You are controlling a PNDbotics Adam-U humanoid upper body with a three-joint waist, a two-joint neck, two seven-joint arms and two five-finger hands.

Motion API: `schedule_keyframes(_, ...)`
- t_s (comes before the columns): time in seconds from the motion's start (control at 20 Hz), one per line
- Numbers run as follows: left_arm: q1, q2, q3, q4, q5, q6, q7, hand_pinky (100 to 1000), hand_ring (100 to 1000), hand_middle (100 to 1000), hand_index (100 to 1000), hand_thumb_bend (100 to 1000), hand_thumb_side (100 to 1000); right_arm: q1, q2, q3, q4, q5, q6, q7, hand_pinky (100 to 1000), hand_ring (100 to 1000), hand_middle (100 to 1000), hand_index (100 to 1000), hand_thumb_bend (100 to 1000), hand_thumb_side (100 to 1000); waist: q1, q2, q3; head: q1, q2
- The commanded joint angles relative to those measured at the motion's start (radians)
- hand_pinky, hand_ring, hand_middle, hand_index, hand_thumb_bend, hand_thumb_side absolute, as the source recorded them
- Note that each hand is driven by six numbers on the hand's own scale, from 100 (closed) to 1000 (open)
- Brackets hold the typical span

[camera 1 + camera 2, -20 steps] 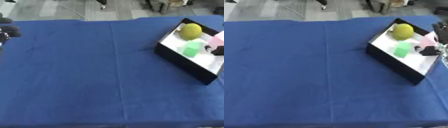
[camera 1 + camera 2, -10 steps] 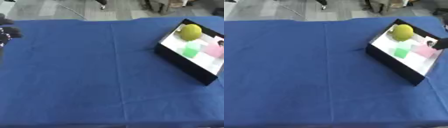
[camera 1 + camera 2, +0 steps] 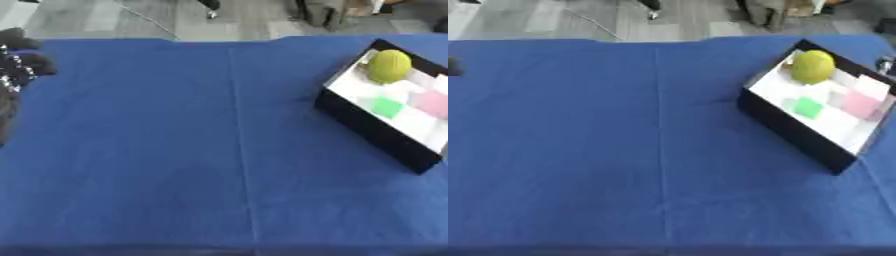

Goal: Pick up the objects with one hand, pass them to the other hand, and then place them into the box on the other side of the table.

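Rightward, box point(image 3: 794, 131) near table's point(image 3: 623, 150) edge.

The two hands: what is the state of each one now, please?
Left hand: at the table's left edge, fingers curled, holding nothing.
Right hand: just in view at the far right edge.

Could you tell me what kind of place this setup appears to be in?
Probably an indoor lab or test room: a table under a blue cloth, a black box holding a yellow-green ball, and grey flooring beyond.
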Motion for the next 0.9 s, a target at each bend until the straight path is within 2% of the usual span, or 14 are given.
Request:
schedule_keyframes(0.05,-0.015,0.002,-0.001,-0.020,-0.017,-0.013,-0.002,694,660,677,804,140,719,-0.020,0.047,-0.061,-0.104,-0.042,-0.011,-0.044,954,970,975,1000,343,100,0.003,-0.023,-0.002,0.020,-0.002)
schedule_keyframes(0.1,-0.018,-0.005,-0.003,-0.022,-0.024,-0.018,-0.003,694,660,677,804,132,717,-0.019,0.073,-0.081,-0.131,-0.058,-0.012,-0.061,947,969,954,1000,327,100,0.007,-0.023,-0.002,0.022,-0.002)
schedule_keyframes(0.15,-0.021,-0.013,-0.005,-0.025,-0.034,-0.022,-0.004,695,661,678,804,128,714,-0.016,0.100,-0.101,-0.158,-0.074,-0.013,-0.077,938,968,929,1000,272,100,0.010,-0.023,-0.002,0.023,-0.002)
schedule_keyframes(0.25,-0.028,-0.035,-0.012,-0.029,-0.054,-0.030,-0.007,695,661,679,805,120,708,-0.004,0.155,-0.138,-0.213,-0.108,-0.011,-0.111,921,963,892,1000,100,100,0.017,-0.021,-0.003,0.021,-0.002)
schedule_keyframes(0.4,-0.038,-0.071,-0.020,-0.034,-0.085,-0.044,-0.006,697,662,680,804,117,702,0.031,0.238,-0.148,-0.296,-0.159,-0.010,-0.162,904,955,859,1000,100,100,0.025,-0.018,-0.012,0.023,-0.002)
schedule_keyframes(0.6,-0.043,-0.129,-0.021,-0.027,-0.124,-0.055,0.006,697,663,681,805,127,701,0.104,0.348,-0.106,-0.406,-0.227,-0.001,-0.230,892,953,837,1000,100,113,0.033,-0.013,-0.035,0.032,-0.002)
schedule_keyframes(0.65,-0.043,-0.134,-0.021,-0.026,-0.132,-0.057,0.009,690,663,681,805,123,695,0.119,0.375,-0.096,-0.425,-0.243,-0.001,-0.246,877,951,813,1000,100,371,0.033,-0.013,-0.040,0.035,-0.002)
schedule_keyframes(0.8,-0.045,-0.158,-0.023,-0.031,-0.150,-0.073,0.028,686,662,679,806,107,694,0.174,0.448,-0.041,-0.442,-0.288,-0.013,-0.291,862,941,788,1000,100,535,0.046,-0.007,-0.070,0.042,-0.002)
schedule_keyframes(0.9,-0.038,-0.166,-0.026,-0.026,-0.168,-0.077,0.045,685,662,678,805,106,703,0.209,0.495,0.001,-0.444,-0.317,-0.026,-0.320,851,936,774,1000,100,537,0.050,-0.010,-0.086,0.048,-0.002)
